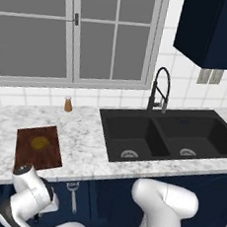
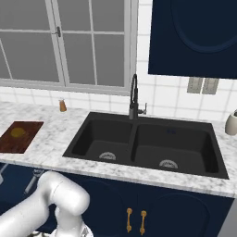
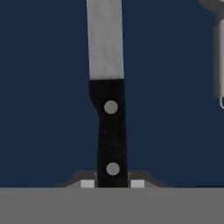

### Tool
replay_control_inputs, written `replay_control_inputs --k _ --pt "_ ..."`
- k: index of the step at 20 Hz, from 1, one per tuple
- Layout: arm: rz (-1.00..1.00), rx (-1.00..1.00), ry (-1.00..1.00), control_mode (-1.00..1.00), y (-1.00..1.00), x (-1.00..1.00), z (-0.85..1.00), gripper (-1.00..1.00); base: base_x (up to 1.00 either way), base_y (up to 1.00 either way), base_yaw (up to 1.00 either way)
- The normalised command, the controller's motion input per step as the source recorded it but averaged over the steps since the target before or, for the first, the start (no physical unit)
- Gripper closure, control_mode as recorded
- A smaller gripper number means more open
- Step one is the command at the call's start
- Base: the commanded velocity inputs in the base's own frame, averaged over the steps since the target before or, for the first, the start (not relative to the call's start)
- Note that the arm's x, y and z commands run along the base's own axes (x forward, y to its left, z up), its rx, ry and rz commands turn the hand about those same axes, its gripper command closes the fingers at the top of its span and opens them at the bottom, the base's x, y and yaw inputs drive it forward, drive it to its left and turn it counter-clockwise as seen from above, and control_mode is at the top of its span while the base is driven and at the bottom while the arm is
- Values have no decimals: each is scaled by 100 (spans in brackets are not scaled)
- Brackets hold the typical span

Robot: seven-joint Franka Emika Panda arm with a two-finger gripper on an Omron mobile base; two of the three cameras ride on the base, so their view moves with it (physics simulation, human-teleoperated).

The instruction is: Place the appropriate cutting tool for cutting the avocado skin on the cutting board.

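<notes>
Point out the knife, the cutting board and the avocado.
knife [image 3: 111,131], hand view, black handle between the rivets.
cutting board [image 1: 43,159], left base view, bare near corner.
avocado [image 1: 38,142], left base view, its middle.

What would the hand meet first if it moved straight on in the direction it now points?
Most likely the dark blue surface behind the knife, whose black handle sits between the hand tips. Depth is unclear.

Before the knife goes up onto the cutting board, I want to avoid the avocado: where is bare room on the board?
The avocado sits mid-board, slightly toward the back. The cutting board is bare along its front edge and down both long sides; the front strip looks widest. Bare marble counter lies between board and sink. The shaker stands apart, by the wall.
</notes>
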Motion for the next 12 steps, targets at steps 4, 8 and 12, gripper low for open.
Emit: replay_control_inputs --k 4,8,12 --pt "0 7 2 -100 0 -22 76 100 0 0 0" --pt "0 13 5 -100 0 -39 79 100 0 0 0" --pt "0 15 12 -100 0 -71 65 100 0 0 0"
